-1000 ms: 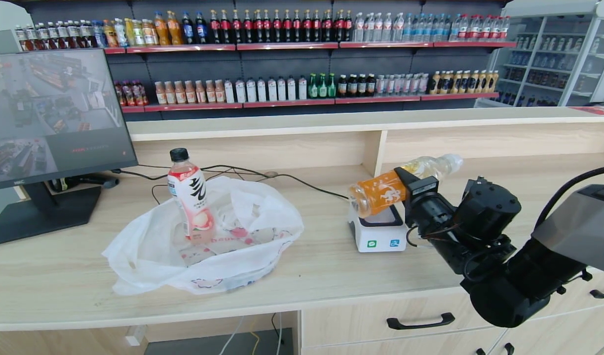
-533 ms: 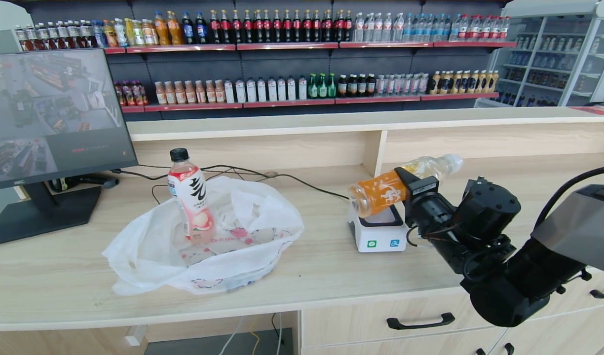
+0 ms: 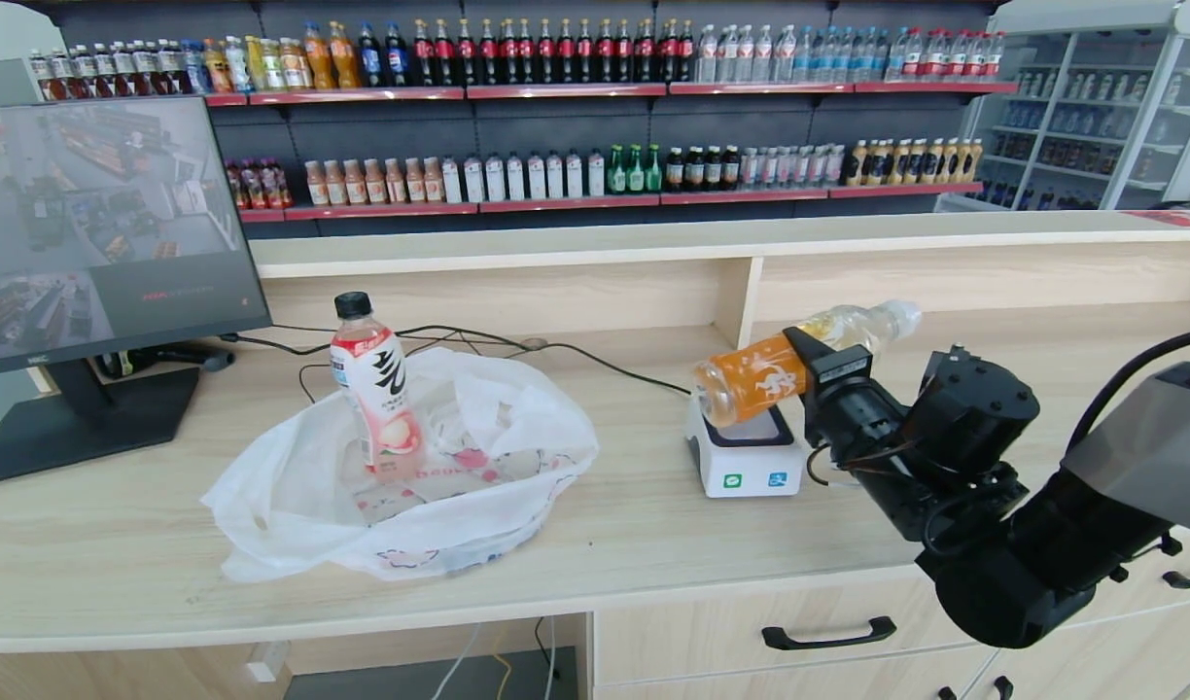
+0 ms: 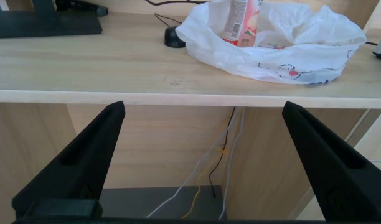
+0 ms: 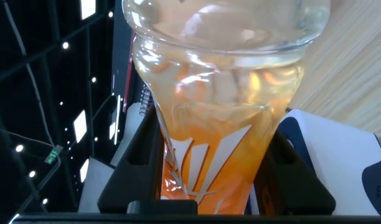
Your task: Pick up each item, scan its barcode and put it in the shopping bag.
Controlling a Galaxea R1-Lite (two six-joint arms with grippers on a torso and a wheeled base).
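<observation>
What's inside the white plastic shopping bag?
A pink-labelled drink bottle with a black cap stands inside the white plastic shopping bag; crumpled folds hide anything else.

A pink-label plastic bottle (image 3: 374, 389) stands in the white plastic shopping bag (image 3: 284, 506) on the wooden counter (image 3: 644, 530). Right of it sits a white box scanner (image 3: 751, 472), an orange plastic bottle (image 3: 755, 377) just above.

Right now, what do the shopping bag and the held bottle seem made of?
The shopping bag looks like thin white plastic film: it crumples and is translucent. The orange bottle in the right gripper seems clear glossy plastic: liquid shows through.
</observation>
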